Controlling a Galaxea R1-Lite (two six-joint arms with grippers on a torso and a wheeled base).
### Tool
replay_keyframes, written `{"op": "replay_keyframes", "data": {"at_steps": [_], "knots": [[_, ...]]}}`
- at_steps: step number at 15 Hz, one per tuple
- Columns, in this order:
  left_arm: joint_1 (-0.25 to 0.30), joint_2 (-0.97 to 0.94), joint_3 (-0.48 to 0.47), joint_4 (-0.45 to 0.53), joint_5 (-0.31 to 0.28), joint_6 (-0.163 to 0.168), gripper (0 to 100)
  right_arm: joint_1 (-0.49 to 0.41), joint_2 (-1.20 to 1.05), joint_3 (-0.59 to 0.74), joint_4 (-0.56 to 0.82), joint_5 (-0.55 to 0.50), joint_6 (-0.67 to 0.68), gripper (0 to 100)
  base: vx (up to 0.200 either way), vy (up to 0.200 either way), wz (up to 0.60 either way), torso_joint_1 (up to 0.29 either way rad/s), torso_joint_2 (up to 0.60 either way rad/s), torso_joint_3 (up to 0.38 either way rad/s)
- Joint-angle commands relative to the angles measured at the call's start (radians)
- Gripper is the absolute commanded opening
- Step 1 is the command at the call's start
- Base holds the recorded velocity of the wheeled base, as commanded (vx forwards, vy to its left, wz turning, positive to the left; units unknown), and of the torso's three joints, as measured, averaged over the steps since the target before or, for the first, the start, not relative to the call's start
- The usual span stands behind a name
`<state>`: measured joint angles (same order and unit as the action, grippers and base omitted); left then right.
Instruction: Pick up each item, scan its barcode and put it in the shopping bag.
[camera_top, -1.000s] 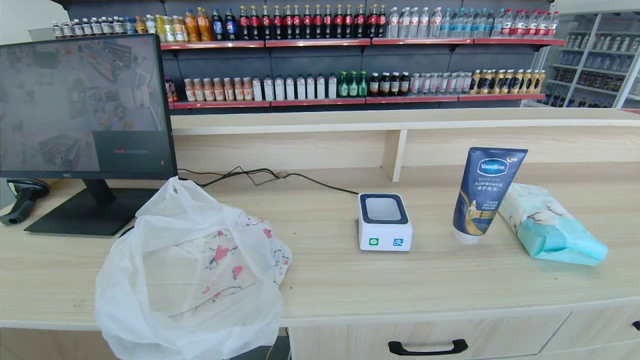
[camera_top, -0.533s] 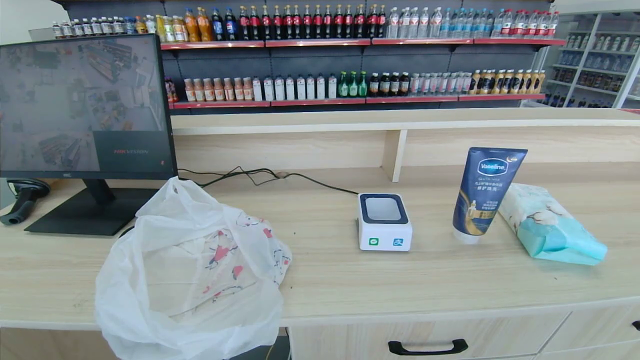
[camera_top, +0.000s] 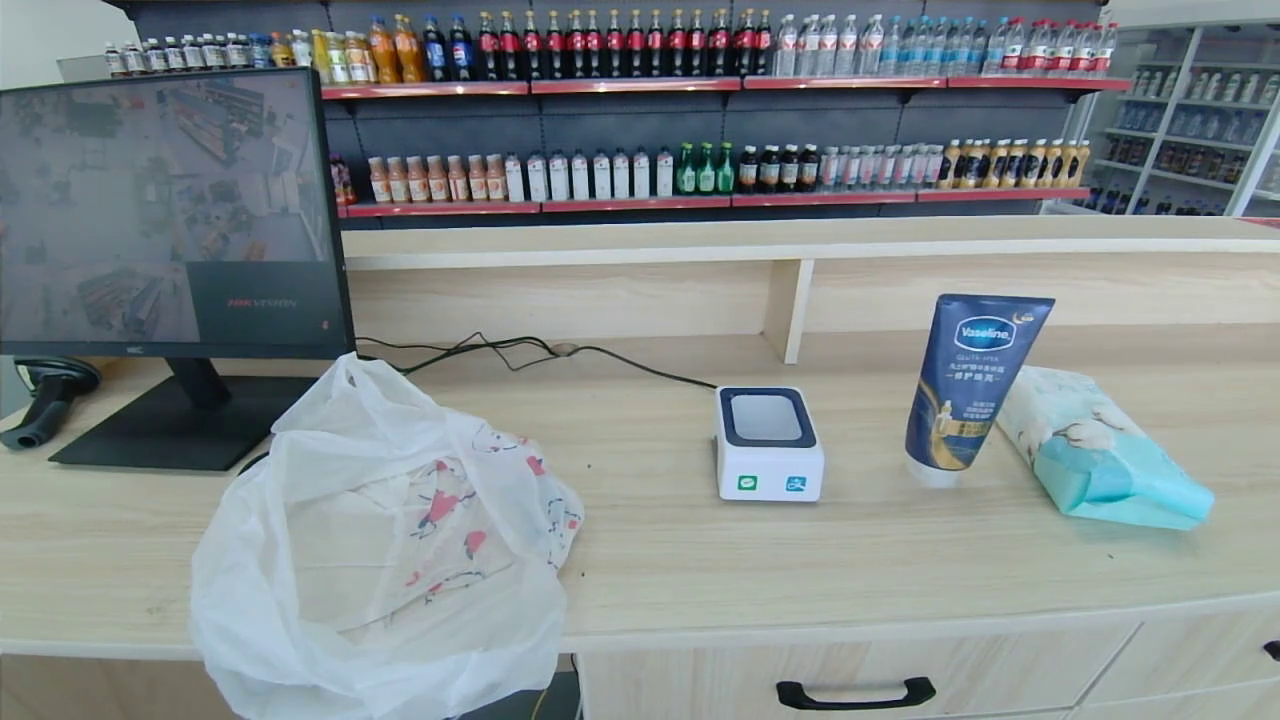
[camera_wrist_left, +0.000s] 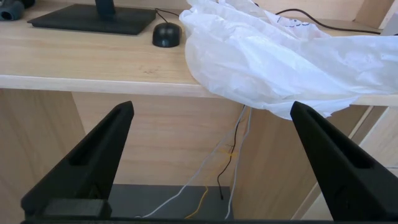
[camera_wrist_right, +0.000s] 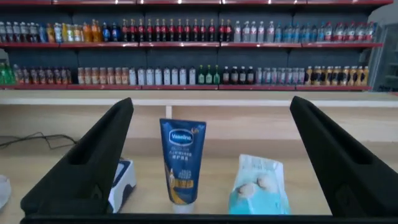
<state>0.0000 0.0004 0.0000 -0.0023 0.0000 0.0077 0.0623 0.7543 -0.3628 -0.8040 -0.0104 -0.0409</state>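
Shop checkout, light wood counter (camera_top: 700, 560), bottle shelves (camera_top: 640, 130) behind it. Monitor (camera_top: 170, 210) on the counter's left, handheld scanner (camera_top: 45, 400) beside its stand, mouse (camera_wrist_left: 166, 35) near the base. Shopping bag (camera_top: 380, 540), thin white plastic with red print, sits crumpled at the front left and overhangs the counter edge. Barcode scanner (camera_top: 768, 445), a small white box with its window facing up, is mid-counter, cable running back to the left. Lotion tube (camera_top: 975, 385) stands upright on its cap to the scanner's right. Tissue pack (camera_top: 1100, 450) lies flat just beside the tube on its right; can't tell if they touch. Left gripper (camera_wrist_left: 211, 109): fingers spread wide, empty, about counter-top level facing the counter's front edge under the bag's overhang. Right gripper (camera_wrist_right: 211, 102): fingers spread wide, empty, facing the tube and tissue pack, well short of both.
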Motion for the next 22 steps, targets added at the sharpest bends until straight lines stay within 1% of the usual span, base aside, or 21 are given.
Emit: {"op": "replay_keyframes", "data": {"at_steps": [1,2,3,5,7,9,11,15,18,22], "knots": [[0.000,0.000,0.000,-0.001,0.000,0.000,100,-0.033,0.660,-0.162,-0.653,0.006,-0.053,100,0.000,0.000,0.00,0.000,0.00,0.000],[0.000,0.000,0.000,-0.001,0.000,0.000,100,-0.032,0.731,-0.151,-0.748,0.006,-0.060,100,0.000,0.000,0.00,0.000,0.00,0.000],[0.000,0.000,0.000,-0.001,0.000,0.000,100,-0.032,0.764,-0.134,-0.767,0.007,-0.070,100,0.000,0.000,0.00,0.000,0.00,0.000],[0.000,0.000,0.000,0.001,0.000,0.000,100,-0.029,0.789,-0.099,-0.767,0.024,-0.070,100,0.000,0.000,0.00,0.000,0.00,0.000],[0.000,0.000,0.000,0.001,0.000,0.000,100,-0.024,0.795,-0.036,-0.767,0.029,-0.070,100,0.000,0.000,0.00,0.000,0.00,0.000],[0.000,0.000,0.000,-0.001,0.000,0.000,100,-0.021,0.797,-0.008,-0.767,0.029,-0.070,100,0.000,0.000,0.00,0.000,0.00,0.000],[0.000,0.000,0.000,-0.001,0.000,0.000,100,0.013,0.821,0.010,-0.767,0.029,-0.073,100,0.000,0.000,0.00,0.000,0.00,0.000],[0.000,0.000,0.000,-0.001,0.000,0.000,100,0.010,0.841,0.062,-0.767,0.029,-0.073,100,0.000,0.000,0.00,0.000,0.00,0.000],[0.000,0.000,0.000,-0.001,0.000,0.000,100,0.001,0.843,0.068,-0.767,0.027,-0.065,100,0.000,0.000,0.00,0.000,0.00,0.000],[0.000,0.000,0.000,0.001,0.000,0.000,100,-0.061,0.887,0.024,-0.767,0.027,-0.042,100,0.000,0.000,0.00,0.000,0.00,0.000]]}}
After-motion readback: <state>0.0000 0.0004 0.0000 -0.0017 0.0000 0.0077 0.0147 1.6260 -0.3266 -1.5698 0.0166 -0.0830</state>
